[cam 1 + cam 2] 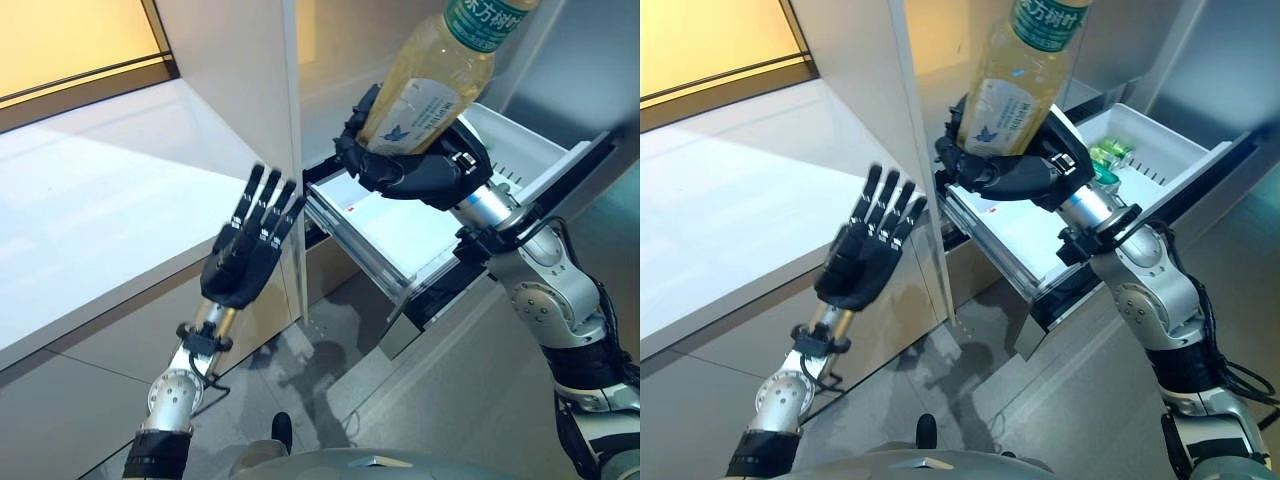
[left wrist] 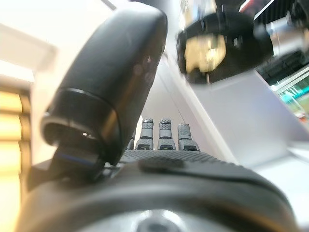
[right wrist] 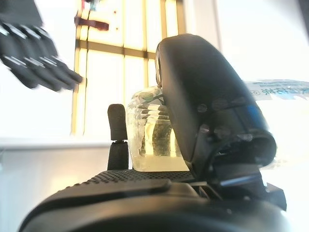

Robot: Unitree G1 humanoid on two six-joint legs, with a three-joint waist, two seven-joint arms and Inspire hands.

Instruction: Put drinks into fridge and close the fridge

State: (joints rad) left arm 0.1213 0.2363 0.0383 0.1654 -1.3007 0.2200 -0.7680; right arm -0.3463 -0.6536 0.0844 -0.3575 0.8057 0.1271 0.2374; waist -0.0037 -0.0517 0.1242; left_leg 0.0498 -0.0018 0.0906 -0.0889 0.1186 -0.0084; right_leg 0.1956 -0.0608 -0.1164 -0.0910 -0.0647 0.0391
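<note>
- White fridge drawer (image 1: 400, 235) stands pulled out in front of me, with green drinks (image 1: 1108, 155) lying at its far end.
- My right hand (image 1: 425, 170) is wrapped around a yellow drink bottle (image 1: 440, 85), held above the drawer.
- My left hand (image 1: 248, 250) is up beside the fridge wall (image 1: 235, 70), fingers straight, holding nothing.

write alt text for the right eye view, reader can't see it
The robot's right hand grips a bottle of yellow drink with its fingers, above an open white fridge drawer holding green drinks. Its left hand is raised open beside the fridge's white side panel.
</note>
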